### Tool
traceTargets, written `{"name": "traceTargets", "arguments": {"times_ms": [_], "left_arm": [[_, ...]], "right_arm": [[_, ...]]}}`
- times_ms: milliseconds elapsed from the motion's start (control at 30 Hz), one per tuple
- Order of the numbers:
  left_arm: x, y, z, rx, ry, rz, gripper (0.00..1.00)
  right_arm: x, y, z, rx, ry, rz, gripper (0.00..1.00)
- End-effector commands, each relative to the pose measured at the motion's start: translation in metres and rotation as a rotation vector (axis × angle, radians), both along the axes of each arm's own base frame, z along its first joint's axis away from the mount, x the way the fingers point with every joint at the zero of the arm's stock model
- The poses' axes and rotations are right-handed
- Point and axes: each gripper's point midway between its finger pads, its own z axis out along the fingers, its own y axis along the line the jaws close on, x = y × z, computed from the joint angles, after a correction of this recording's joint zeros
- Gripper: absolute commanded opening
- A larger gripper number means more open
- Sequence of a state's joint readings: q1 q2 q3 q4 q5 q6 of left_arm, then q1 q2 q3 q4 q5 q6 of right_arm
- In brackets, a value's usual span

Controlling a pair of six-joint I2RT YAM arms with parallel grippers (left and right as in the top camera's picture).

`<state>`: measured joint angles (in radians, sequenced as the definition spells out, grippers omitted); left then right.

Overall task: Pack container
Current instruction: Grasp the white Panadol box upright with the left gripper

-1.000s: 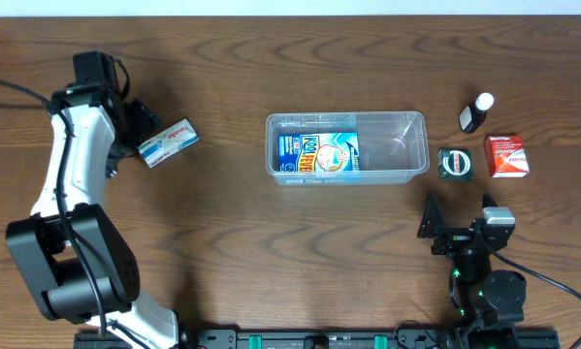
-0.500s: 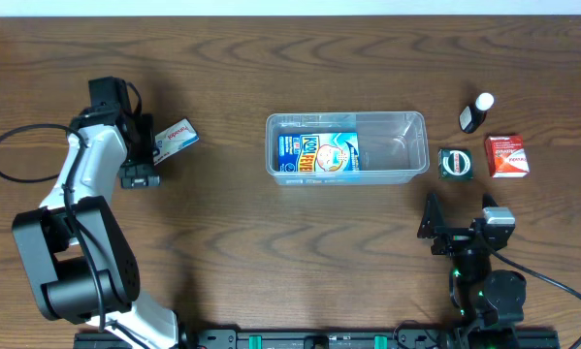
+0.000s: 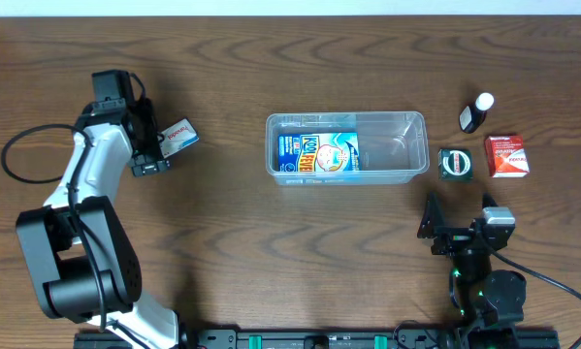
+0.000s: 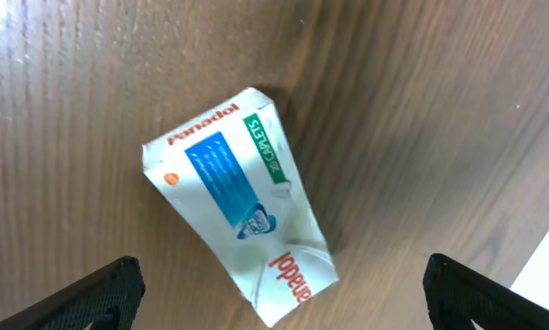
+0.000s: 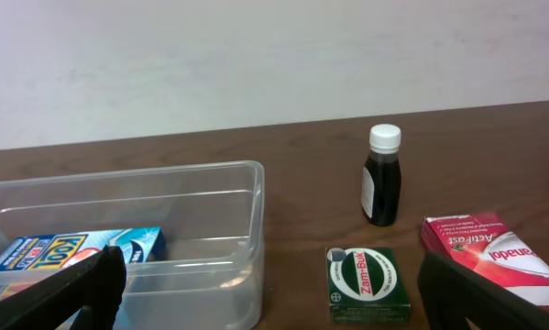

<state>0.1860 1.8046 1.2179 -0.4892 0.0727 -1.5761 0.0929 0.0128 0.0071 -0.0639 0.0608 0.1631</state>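
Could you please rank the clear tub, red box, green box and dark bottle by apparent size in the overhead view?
1. the clear tub, by far
2. the red box
3. the green box and the dark bottle look too alike to rank

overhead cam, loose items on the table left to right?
Panadol box → container, with the blue box in its left half → green box → dark bottle → red box
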Motion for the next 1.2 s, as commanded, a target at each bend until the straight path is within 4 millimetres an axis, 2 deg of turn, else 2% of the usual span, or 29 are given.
{"name": "traceTargets", "arguments": {"times_ms": [0, 300, 633, 1033, 1167], "left_arm": [[-0.003, 0.002, -0.011, -0.008, 0.028, 0.039, 0.98], [0.006, 0.003, -0.027, -0.021, 0.024, 0.063, 0.98], [0.001, 0.006, -0.054, -0.010, 0.086, 0.071, 1.00], [0.006, 0.003, -0.053, -0.026, 0.067, 0.063, 0.64], [0.007, 0.001, -0.052, -0.034, 0.061, 0.046, 0.60]], "right_arm": [[0.000, -0.002, -0.001, -0.015, 0.002, -0.008, 0.99], [0.000, -0.002, -0.001, -0.015, 0.002, -0.008, 0.99], [0.000, -0.002, -0.001, -0.015, 0.002, -0.008, 0.99], [0.000, -0.002, -0.001, -0.015, 0.002, -0.008, 0.99], [0.000, -0.002, -0.001, -0.015, 0.002, -0.008, 0.99]]}}
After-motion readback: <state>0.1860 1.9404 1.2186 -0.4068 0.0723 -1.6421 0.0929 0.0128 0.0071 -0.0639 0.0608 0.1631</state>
